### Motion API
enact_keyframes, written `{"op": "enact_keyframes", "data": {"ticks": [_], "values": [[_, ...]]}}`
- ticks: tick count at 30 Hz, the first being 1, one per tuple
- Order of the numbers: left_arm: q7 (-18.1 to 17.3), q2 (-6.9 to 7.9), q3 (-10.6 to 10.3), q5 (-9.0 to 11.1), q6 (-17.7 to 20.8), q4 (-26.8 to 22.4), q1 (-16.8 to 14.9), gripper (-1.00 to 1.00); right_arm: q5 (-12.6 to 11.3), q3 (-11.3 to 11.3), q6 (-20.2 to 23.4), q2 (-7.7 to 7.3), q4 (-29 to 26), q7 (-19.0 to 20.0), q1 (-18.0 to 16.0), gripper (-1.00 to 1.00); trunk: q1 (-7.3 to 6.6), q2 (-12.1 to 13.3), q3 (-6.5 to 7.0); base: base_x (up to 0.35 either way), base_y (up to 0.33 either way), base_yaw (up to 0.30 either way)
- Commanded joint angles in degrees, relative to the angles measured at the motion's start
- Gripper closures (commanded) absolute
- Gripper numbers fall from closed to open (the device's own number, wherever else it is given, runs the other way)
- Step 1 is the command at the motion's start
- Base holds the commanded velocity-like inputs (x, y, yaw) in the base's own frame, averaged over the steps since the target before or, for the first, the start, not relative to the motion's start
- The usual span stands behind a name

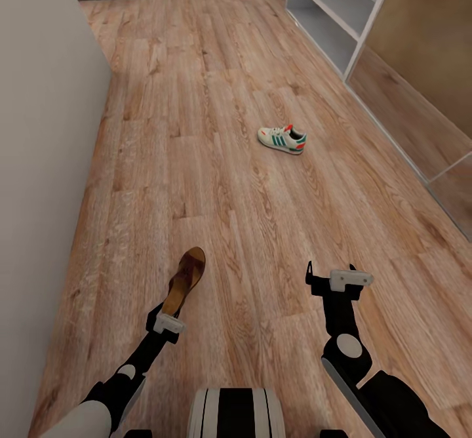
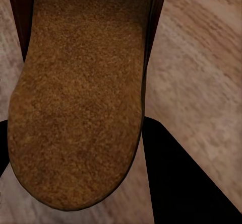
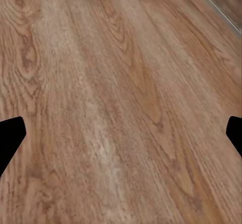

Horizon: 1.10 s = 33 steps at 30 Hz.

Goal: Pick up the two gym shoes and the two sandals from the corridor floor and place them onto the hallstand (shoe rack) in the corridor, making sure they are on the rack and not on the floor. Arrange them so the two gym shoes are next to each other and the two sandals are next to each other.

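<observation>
Your left gripper [image 1: 172, 315] pinches the sandal [image 1: 185, 279] by its heel, light and stiff; right gripper [image 1: 339, 279] hangs spread; sneaker [image 1: 282, 139] waits on the floor [image 1: 216, 182] ahead; grab its firm collar.

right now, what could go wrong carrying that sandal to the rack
The left end effector grips the sandal only at its heel end, so the long toe could swing or slip free. The sneaker lies on the floor between robot and rack; the base might hit it.
</observation>
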Motion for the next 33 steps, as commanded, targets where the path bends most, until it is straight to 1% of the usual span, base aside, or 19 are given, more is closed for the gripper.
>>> {"op": "enact_keyframes", "data": {"ticks": [1,22,25,28,33], "values": [[-0.5,-0.03,0.5,-0.4,-0.2,0.0,0.0,1.00,-0.2,0.2,0.4,-0.06,-0.1,-0.4,-0.1,-1.00,-0.01,0.0,0.06,0.000,0.000,0.000],[-0.5,-0.04,0.5,-0.4,-0.2,0.0,0.0,1.00,-0.1,0.2,0.4,-0.01,0.0,-0.5,-0.1,-1.00,-0.01,0.0,1.92,0.000,0.000,0.000],[-0.5,-0.04,0.5,-0.4,-0.2,0.0,0.0,1.00,0.2,0.2,0.4,0.01,0.0,-0.5,-0.1,-1.00,-0.01,0.0,2.18,0.000,0.000,0.000],[-0.5,-0.05,0.5,-0.4,-0.2,0.0,0.0,1.00,1.2,0.2,0.4,0.05,0.0,-0.5,-0.1,-1.00,-0.01,0.0,2.45,0.000,0.000,0.000],[-0.5,-0.09,0.5,-0.4,-0.2,0.0,0.0,1.00,2.1,0.2,0.5,0.12,0.1,-0.5,-0.1,-1.00,-0.01,0.0,2.86,0.000,0.000,0.000]]}}
